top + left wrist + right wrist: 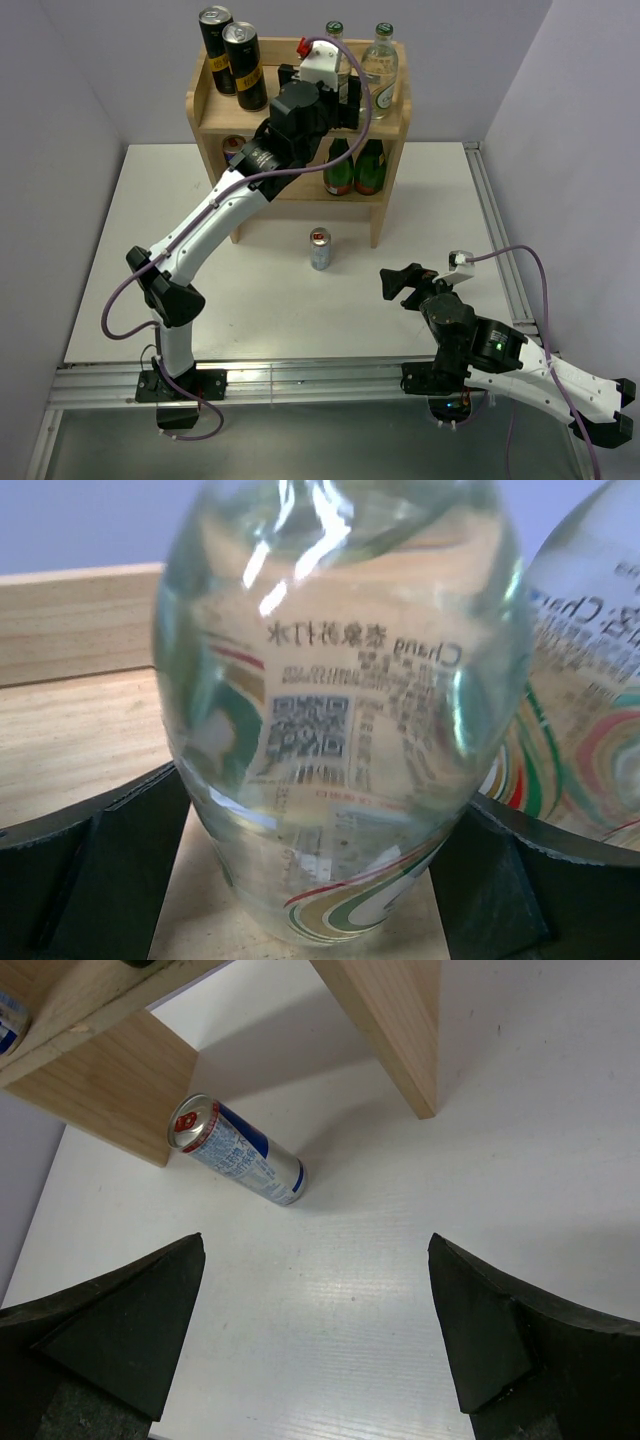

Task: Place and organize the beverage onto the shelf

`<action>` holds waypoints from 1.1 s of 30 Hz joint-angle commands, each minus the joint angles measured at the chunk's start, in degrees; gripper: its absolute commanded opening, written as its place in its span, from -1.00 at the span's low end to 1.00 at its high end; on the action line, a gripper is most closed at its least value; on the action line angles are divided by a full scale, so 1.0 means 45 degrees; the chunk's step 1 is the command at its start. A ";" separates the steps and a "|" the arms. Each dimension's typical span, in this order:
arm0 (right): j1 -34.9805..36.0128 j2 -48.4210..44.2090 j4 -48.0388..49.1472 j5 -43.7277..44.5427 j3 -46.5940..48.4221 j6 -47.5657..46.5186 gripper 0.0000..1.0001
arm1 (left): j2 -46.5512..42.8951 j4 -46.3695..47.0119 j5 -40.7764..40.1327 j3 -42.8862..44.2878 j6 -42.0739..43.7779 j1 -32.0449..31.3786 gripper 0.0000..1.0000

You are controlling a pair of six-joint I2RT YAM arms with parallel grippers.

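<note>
Your left pincer (315,830) sat round the clear green-capped glass bottle (340,710) on the wooden shelf (80,720), grip hard to tell; next your open right pincer (315,1290) likely needed the silver-blue-red can (240,1155) on the worktop (520,1160).

The left arm (215,215) rises from its base at the near left, bends at a black elbow and stretches its white forearm far forward and to the right. It is raised high, with the left pincer (320,810) held roughly level and pointing away, its two black fingers (90,870) spread wide apart. The right arm (480,345) lies folded low at the near right, its white link running along the near edge and its dark wrist doubled back toward the middle, so that the right pincer (315,1250) points forward and downward with both fingers splayed fully open.
</note>
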 commanded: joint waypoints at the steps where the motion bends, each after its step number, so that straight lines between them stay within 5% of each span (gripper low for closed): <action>1: 0.0056 -0.0018 0.0471 0.0296 -0.0002 -0.0075 1.00 | -0.0327 0.0160 0.0125 -0.0276 -0.0178 -0.0077 0.99; 27: 0.0056 0.0178 0.0588 0.0276 -0.0041 -0.0133 1.00 | -0.5092 -0.0229 0.0045 -0.7052 -0.1837 -0.1229 0.99; 33: 0.0056 0.0022 0.0646 0.0315 -0.0080 -0.0152 1.00 | -0.7881 0.1485 0.0593 -1.2476 -0.3298 -0.2225 0.99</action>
